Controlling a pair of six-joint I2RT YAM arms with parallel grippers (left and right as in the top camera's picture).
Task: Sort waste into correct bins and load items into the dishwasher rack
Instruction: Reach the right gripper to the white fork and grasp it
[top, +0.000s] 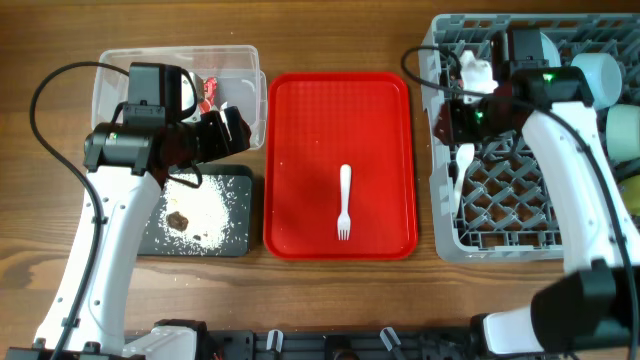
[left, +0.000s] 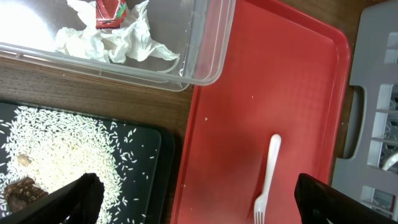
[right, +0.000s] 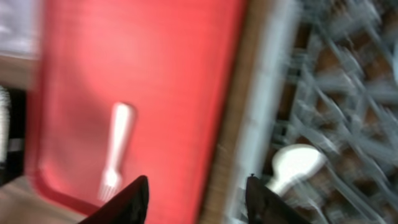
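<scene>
Spoon (right: 297, 163) in rack (right: 264, 118), just outside R gripper's (right: 198, 190) spread jaws.

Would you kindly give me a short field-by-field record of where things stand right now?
fork: lying on the red tray
spoon: in the dishwasher rack
tissue, red wrapper: in the clear tub
rice: on the black tray
left fingers: open, empty
right fingers: open, empty
</scene>
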